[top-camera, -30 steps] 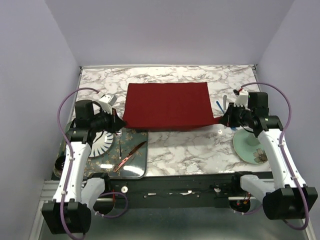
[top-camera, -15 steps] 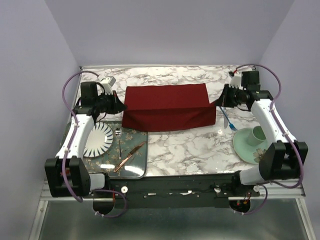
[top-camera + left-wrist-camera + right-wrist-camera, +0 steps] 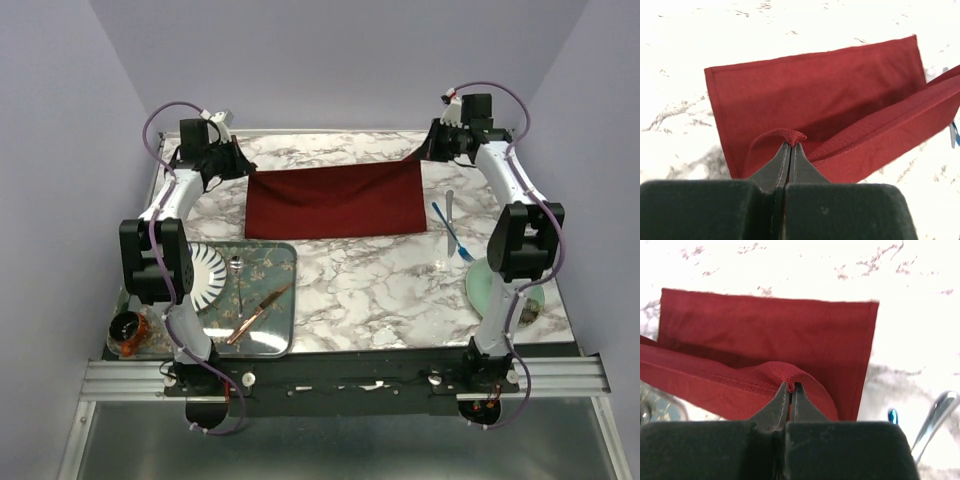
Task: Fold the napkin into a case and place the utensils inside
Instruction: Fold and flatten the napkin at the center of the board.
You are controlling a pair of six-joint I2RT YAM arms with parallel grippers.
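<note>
At the far-left corner of the marble table, the left gripper is closed tight on the napkin's left corner; the left wrist view shows its tips pinched together with a small hump of maroon cloth between them. That raised edge runs away to the right as a taut band above the lower layer, which lies flat with its hemmed left and far edges in plain sight. Nearer the arm bases sits a patterned tray holding a striped plate, a small spoon and a copper knife, right by the cloth's near edge.

The napkin lies across the far middle of the table as a wide doubled rectangle. Bare marble stretches between its near edge and the arm bases.

At the far-right corner, the right gripper is likewise clamped shut on the cloth's right corner, its tips nipping a fold of maroon. Just right of the napkin's right edge lie the blue fork and the silvery utensil, crossing each other, not touching the cloth. A green plate sits near the right edge, partly behind the right arm
</note>
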